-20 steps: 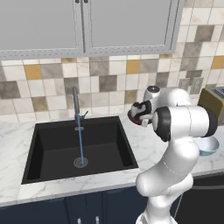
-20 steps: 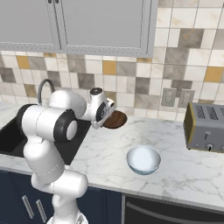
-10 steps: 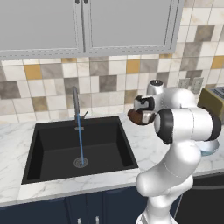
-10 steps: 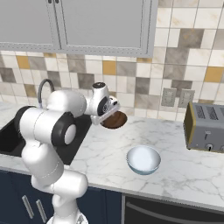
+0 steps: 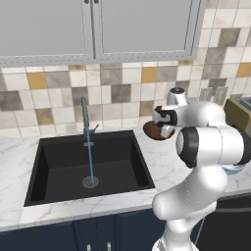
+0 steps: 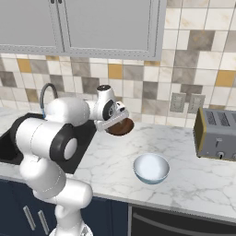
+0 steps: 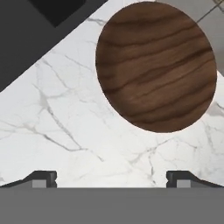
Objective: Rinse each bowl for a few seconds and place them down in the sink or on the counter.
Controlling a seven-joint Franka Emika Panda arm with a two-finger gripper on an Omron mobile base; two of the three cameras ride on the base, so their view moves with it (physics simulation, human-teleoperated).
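Two bowls in view: one brown bowl (image 7: 156,65), one white bowl (image 6: 150,168). One sink (image 5: 59,166), one faucet (image 5: 86,122), one toaster (image 6: 216,135).

The gripper (image 6: 116,120) has its jaws spread wide and holds nothing; in the hand view both fingertips (image 7: 41,178) sit far apart at the bottom edge, with bare marble between them. The gripper hangs over the brown bowl, not touching it as far as the hand view shows.

The brown bowl sits on the counter (image 6: 193,179), to the right of the sink and close to the tiled back wall. From the base cameras the hand partly covers it. From the hand camera its wood-grain inside faces up, whole and round.

The white bowl sits upright on the counter, nearer the front edge, well apart from the brown one and between it and the toaster. The toaster stands at the far right of the counter.

A thin blue stream runs from the faucet straight down to the drain (image 5: 90,182). The basin holds one drain and no bowls.

Two cabinet doors (image 5: 142,27) hang above the tiles.
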